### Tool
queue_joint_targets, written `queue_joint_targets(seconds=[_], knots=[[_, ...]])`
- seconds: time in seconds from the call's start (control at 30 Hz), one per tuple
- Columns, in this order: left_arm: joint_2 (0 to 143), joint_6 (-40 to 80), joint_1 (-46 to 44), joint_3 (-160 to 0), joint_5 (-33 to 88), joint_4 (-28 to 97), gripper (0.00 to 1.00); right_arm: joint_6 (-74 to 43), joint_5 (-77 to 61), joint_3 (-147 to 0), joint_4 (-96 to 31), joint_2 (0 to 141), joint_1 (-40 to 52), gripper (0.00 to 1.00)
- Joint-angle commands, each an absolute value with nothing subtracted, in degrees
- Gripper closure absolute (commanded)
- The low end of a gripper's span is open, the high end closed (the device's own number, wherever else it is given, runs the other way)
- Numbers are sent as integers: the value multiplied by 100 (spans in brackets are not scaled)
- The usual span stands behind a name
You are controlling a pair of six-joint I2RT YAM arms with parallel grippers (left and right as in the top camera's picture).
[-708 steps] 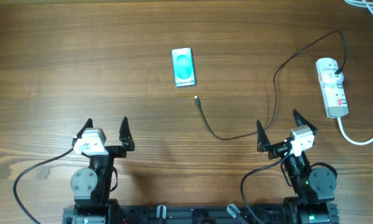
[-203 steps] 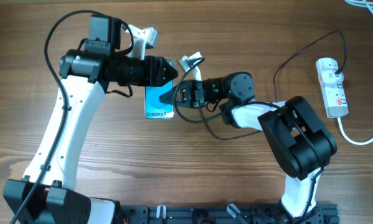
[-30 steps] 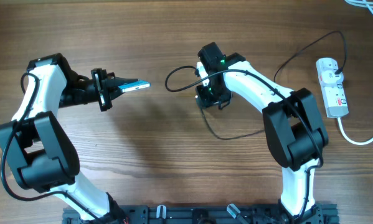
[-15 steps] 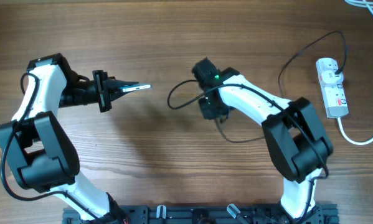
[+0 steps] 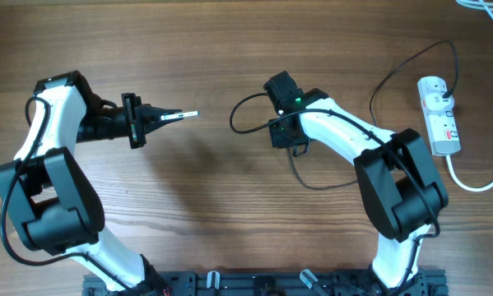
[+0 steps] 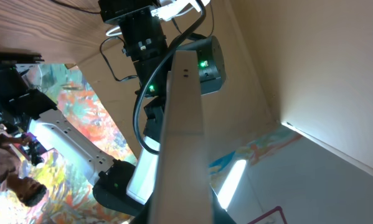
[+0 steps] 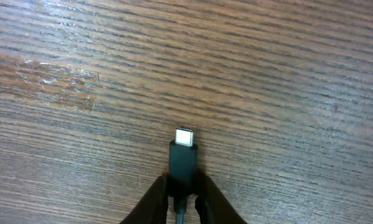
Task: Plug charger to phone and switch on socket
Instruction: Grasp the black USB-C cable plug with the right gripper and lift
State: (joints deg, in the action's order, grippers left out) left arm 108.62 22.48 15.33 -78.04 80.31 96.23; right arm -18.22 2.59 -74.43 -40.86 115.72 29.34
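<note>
Flat pale-edged phone (image 5: 187,115) shows edge-on only, screen not visible. It's clamped in the left claw (image 5: 162,115), well left of the white elongated power strip (image 5: 439,115). Right claw (image 7: 182,198), between phone and strip, is closing on the thin black charger cable (image 5: 246,123) behind its black connector (image 7: 182,155). Silver tip exposed above the wooden counter (image 7: 286,74).

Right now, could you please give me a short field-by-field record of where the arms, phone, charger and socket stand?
left gripper: shut on phone, held edge-on in the air
right gripper: closing on charger cable behind connector, metal tip exposed
plugging: not done; phone and connector apart
socket: far right, untouched; switch unreadable
</note>
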Motion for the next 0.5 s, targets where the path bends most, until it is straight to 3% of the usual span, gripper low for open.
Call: queue_joint_targets(seconds=[0.0, 0.13, 0.2, 0.37, 0.47], knots=[[10757, 2318, 1566, -7800, 8110, 9649, 96, -1966, -56, -7011, -4451, 12243, 2954, 81], [10757, 2318, 1566, -7800, 8110, 9649, 96, -1955, -54, -7011, -4248, 12243, 2954, 83], [10757, 2318, 1566, -7800, 8112, 9649, 96, -1953, -58, -7013, -4311, 12241, 2954, 96], [10757, 2102, 1566, -7800, 8110, 9642, 96, -1925, -58, -7074, -4261, 12228, 2950, 96], [10757, 1352, 1566, -7800, 8023, 9198, 96, -1114, -720, -7273, -4359, 11898, 2808, 96]])
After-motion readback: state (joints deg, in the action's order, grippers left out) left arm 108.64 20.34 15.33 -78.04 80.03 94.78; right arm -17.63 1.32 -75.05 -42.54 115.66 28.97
